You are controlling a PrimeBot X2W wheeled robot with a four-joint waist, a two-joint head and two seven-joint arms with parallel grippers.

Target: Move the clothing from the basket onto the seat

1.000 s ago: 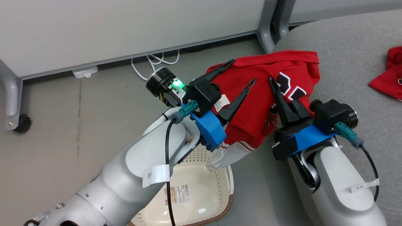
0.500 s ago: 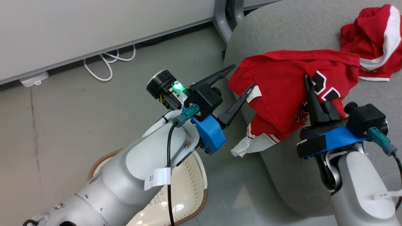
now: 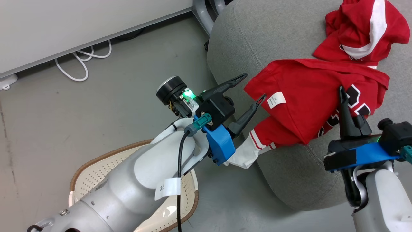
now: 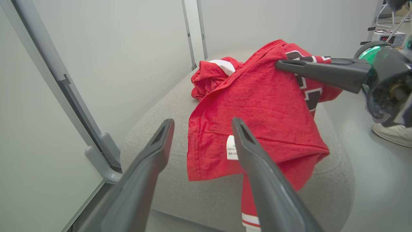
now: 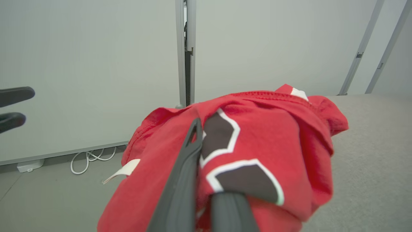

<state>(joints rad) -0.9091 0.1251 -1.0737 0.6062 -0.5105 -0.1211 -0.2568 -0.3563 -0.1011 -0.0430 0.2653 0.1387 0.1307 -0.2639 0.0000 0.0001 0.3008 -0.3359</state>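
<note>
Spreading across the right of the head view, the large light-grey woven-fabric upholstered seat (image 3: 289,180) is bearing one of the two pieces of clothing. On the grey floor at lower left, the cream-white perforated plastic basket (image 3: 96,170) with its brown woven rim is sitting well apart from them, its inside mostly hidden behind the pale left forearm (image 3: 145,180). The bright red lettered garment (image 3: 302,96), its black letters edged in white, is hanging in the air over the seat's rounded near edge, one white-trimmed sleeve dangling off the side. Just beyond it, the crumpled red striped garment (image 3: 354,25) with a broad white band is lying on the cushion. The right gripper (image 3: 341,91) is pinching the lettered garment, fingers closed on the fabric. The left gripper (image 3: 255,85) is hovering just beside its hem, fingers spread, holding nothing. A small white tag (image 3: 274,99) is showing on the red fabric, its print too small to read.
</note>
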